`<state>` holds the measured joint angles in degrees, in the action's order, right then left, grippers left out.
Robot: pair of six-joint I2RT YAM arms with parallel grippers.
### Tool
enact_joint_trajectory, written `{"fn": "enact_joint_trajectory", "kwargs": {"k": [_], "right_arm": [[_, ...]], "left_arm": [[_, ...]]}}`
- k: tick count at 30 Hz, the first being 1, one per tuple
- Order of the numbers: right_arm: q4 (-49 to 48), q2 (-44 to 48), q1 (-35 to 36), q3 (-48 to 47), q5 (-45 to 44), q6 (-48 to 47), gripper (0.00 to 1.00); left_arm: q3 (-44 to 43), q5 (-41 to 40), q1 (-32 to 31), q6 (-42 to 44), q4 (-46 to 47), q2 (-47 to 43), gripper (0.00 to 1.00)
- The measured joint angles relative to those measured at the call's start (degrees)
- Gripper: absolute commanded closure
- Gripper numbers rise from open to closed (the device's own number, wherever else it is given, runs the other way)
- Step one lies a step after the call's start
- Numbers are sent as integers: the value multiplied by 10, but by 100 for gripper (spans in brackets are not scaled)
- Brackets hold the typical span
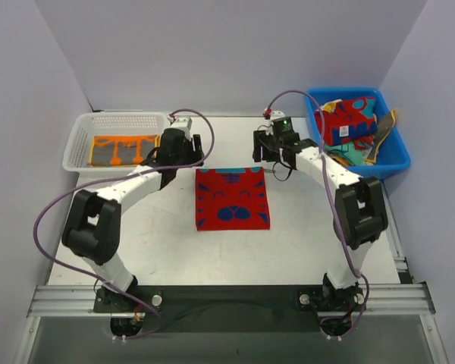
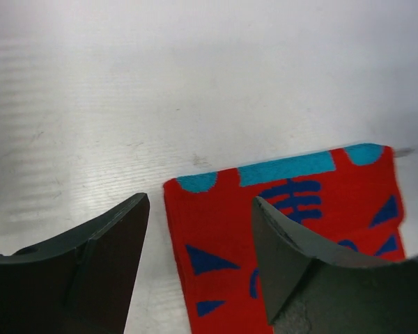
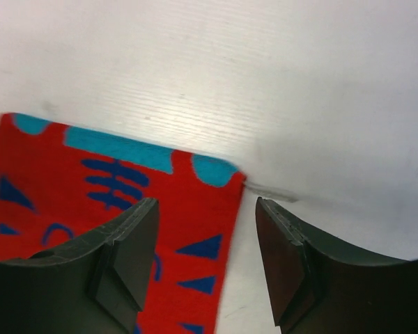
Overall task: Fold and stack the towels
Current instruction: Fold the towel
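Red towel (image 1: 232, 199) flat on counter (image 1: 303, 243), teal far edge running L-R, L gripper (image 2: 200, 200) open over far-left corner, R gripper (image 3: 206, 202) open over far-right, both empty.

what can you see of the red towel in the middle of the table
The red cloth towel with blue shapes is a soft, near-square piece lying flat near the middle of the white table. Teal patches run along its far edge; dark blue triangles, bars and curves cover the rest. Only the table touches it: the left end effector and right end effector hover open over its far corners, holding nothing.
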<state>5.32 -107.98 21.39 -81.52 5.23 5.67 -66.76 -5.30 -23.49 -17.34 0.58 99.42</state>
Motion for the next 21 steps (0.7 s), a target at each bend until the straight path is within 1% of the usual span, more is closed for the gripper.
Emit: {"fn": "enact_joint_trajectory", "kwargs": {"k": [1,3,4,6,7,8,10,11,12,13,15,21], "right_arm": [[-19,21,-1,23,12,30,44],[-72,61,-4,76,38,88,44],[-116,81,-5,115,57,126,44],[-201,94,-7,180,89,199,44],[-247,90,-7,209,102,231,44],[-288,79,-7,234,115,265,44],[-372,44,-7,278,137,325,43],[-406,22,-7,296,146,350,43],[-438,-1,-7,309,153,372,43],[-490,-21,-7,326,164,400,42],[-555,-35,-8,340,166,430,42],[-760,-57,-30,442,147,525,42]], "left_arm": [[9,2,-3,-17,6,-17,35],[37,13,-13,-59,32,-49,41],[52,19,-20,-80,53,-59,43],[74,35,-35,-120,83,-59,48],[81,43,-42,-137,93,-50,50],[85,50,-48,-153,101,-37,55],[94,65,-59,-179,122,-2,57],[101,72,-62,-191,134,15,60],[111,76,-64,-203,144,30,61],[124,78,-64,-214,152,43,61],[155,78,-63,-235,165,61,62],[213,74,-54,-297,264,61,67]]}}
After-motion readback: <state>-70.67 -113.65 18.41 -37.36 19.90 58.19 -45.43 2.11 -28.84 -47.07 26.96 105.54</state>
